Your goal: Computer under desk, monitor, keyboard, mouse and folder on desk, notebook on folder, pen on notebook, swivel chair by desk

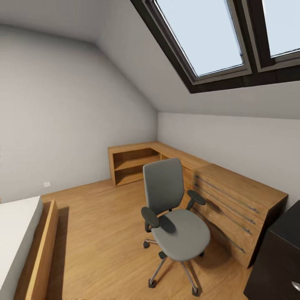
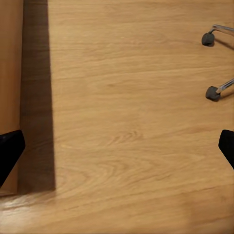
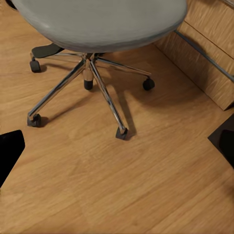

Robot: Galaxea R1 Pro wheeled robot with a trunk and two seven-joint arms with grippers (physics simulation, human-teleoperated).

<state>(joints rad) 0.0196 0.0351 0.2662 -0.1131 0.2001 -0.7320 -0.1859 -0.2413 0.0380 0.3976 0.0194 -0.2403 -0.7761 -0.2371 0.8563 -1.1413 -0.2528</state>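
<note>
Chair [image 3: 100, 22] is sitting just ahead of our right gripper [image 3: 117, 146], jaws spread and empty (left gripper [image 2: 117, 146] likewise, farther off), so we are favouring the right arm.

Attic bedroom: sloped ceiling, skylights [image 1: 216, 37], bed [image 1: 18, 237], wood floor [image 1: 100, 233], swivel chair [image 1: 173, 208].

- The swivel chair [image 1: 175, 208] has a seat and back of matt grey cloth, with armrests of dull black plastic.
- Its base, at the top of the right wrist view, is shiny chrome metal.
- The floor [image 2: 131, 122] is smooth light wood with a soft sheen.
- The drawer chest [image 1: 237, 208] is grained wood with thin metal handles.
- The desk [image 1: 279, 258], at lower right, is matt black.
- The walls [image 1: 62, 112] are matt grey.
</note>
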